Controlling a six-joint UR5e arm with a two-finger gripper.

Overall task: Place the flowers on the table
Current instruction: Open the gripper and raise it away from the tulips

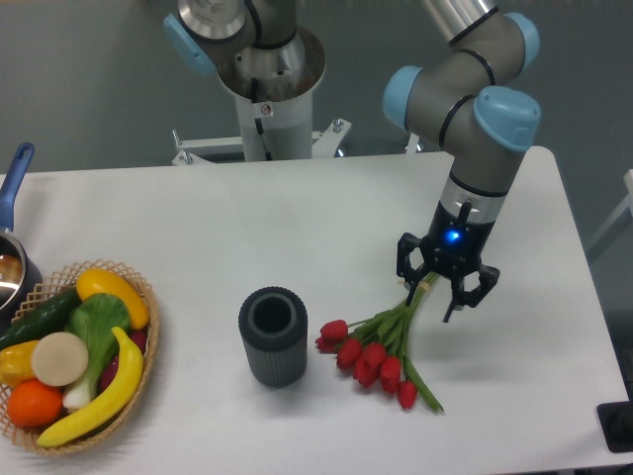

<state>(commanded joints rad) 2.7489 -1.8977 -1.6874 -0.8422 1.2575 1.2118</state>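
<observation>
White table [297, 228] is bearing everything; wicker basket [138, 386] sitting far left, dark cup [272, 334] standing mid-front. Gripper [442, 294] is hanging wide-spread over stem ends; flowers [381, 351] are lying flat just right of cup.

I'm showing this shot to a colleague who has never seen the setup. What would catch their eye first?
Probably the red tulips, lying on the white table right of centre, buds fanned toward the dark ribbed cup beside them. Just above, the gripper with its blue light stands open around the stem ends. At the far left, a wicker basket of colourful fruit and vegetables also stands out.
</observation>
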